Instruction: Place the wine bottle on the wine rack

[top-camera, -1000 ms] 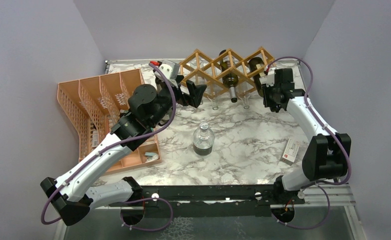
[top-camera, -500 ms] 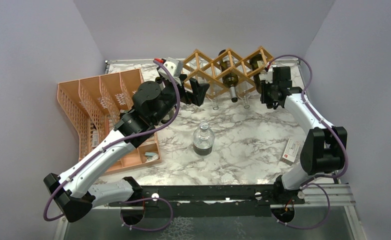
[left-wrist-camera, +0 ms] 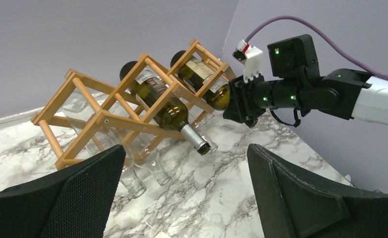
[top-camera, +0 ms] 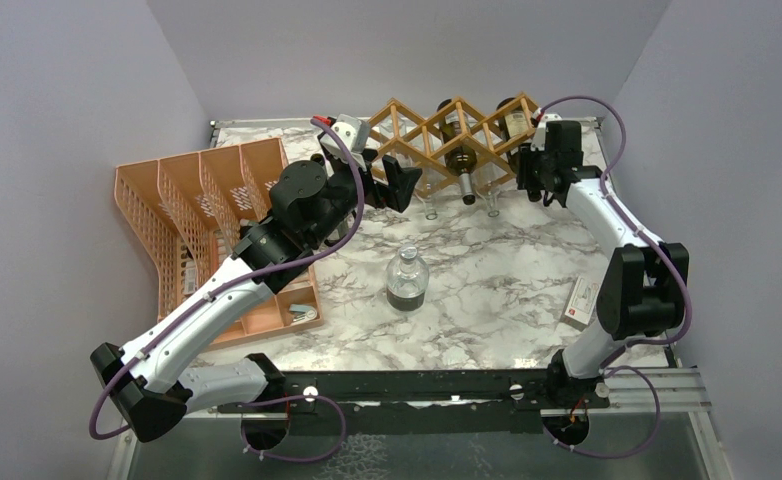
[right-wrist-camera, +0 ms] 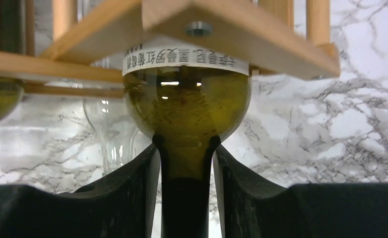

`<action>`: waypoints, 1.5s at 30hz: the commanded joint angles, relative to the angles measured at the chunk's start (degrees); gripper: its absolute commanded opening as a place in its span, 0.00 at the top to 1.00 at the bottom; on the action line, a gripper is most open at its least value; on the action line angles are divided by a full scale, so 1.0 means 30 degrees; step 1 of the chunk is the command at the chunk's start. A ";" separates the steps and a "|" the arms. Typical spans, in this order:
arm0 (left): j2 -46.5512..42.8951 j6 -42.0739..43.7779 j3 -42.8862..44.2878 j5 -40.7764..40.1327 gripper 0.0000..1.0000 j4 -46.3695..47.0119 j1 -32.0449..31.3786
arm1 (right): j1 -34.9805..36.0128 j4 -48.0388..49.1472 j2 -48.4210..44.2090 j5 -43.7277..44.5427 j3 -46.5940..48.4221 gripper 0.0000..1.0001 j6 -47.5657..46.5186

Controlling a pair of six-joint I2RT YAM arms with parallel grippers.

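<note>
The light wood wine rack [top-camera: 399, 108] stands at the table's far edge; it also shows in the left wrist view [left-wrist-camera: 90, 114] and the right wrist view [right-wrist-camera: 231, 25]. A green wine bottle [top-camera: 512, 125] lies in its right cell, body in, neck toward me. My right gripper [top-camera: 529, 172] is opening around that bottle's neck [right-wrist-camera: 187, 163], just below the shoulder. The left wrist view shows that gripper [left-wrist-camera: 241, 101] at the bottle [left-wrist-camera: 202, 79]. A second wine bottle [top-camera: 460, 160] rests in the middle cell. My left gripper [top-camera: 392, 185] is open and empty by the rack's left end.
An orange mesh organizer [top-camera: 197, 220] stands at the left. A clear plastic water bottle [top-camera: 407, 278] stands mid-table. A small white box [top-camera: 583, 300] lies near the right arm. Clear glass bottle necks [left-wrist-camera: 132, 181] stick out under the rack.
My right gripper has moved toward the far edge, carrying the wine bottle deeper into the rack's right cell. My left arm has shifted slightly toward the rack.
</note>
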 commanded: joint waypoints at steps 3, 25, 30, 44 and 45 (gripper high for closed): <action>0.0031 -0.0100 0.0579 0.0344 0.01 0.0252 0.0033 | 0.0087 0.1840 -0.0011 -0.0370 0.0845 0.46 0.0059; -0.0545 0.1188 0.0203 -0.2465 0.01 -0.0284 0.0035 | 0.0124 -0.4775 -0.4546 -0.6912 0.3118 0.37 0.3537; -0.1045 0.1287 -0.0077 -0.3718 0.01 -0.0469 0.0035 | 0.0504 -0.3981 -0.6535 -1.0206 0.1545 0.36 0.3404; -0.2567 0.2494 -0.0668 -0.6650 0.01 0.0133 0.0035 | 0.7312 -0.4187 -0.7562 -0.7844 0.1418 0.38 0.2500; -0.2820 0.2499 -0.0726 -0.7086 0.01 0.0160 0.0035 | 0.7608 -0.4453 -0.7382 -0.7694 0.1907 0.39 0.2537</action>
